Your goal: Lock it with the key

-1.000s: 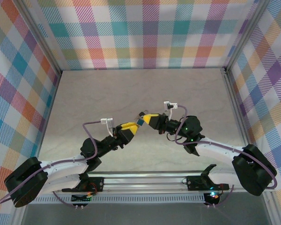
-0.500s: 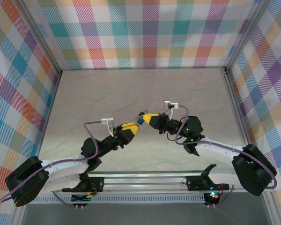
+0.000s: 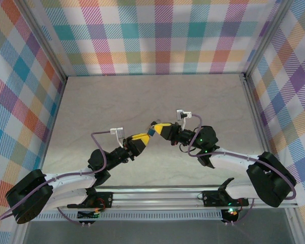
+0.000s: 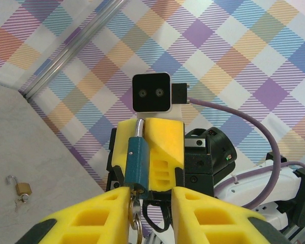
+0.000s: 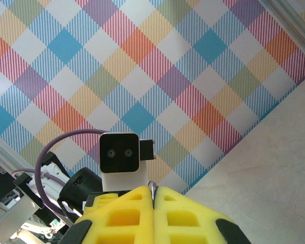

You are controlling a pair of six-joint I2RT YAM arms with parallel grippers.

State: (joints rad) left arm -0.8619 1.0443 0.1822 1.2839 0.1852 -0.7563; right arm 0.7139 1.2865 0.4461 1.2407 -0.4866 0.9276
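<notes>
A small teal padlock, the lock point(image 4: 137, 161) point(image 3: 151, 131), hangs in mid-air between my two grippers. Its thin silver shackle point(image 4: 140, 127) point(image 5: 151, 188) is pinched between the yellow fingers of my right gripper point(image 5: 153, 195) point(image 3: 160, 129), which is shut on it. The silver key point(image 4: 134, 204) with its ring sticks out of the lock's bottom end. It lies against the inner face of the left finger point(image 4: 94, 221) of my left gripper point(image 4: 151, 203) point(image 3: 144, 136). That gripper's jaws stand apart, with a clear gap between the key and the right finger point(image 4: 213, 218).
A small brass padlock point(image 4: 23, 188) with its shackle swung open lies on the beige table point(image 3: 117, 101), near its middle. Plaid walls close in the table on three sides, and a metal rail point(image 3: 162, 195) runs along the near edge.
The left gripper's jaws have narrowed a little around the key. The right gripper has shifted slightly leftward with the lock.
</notes>
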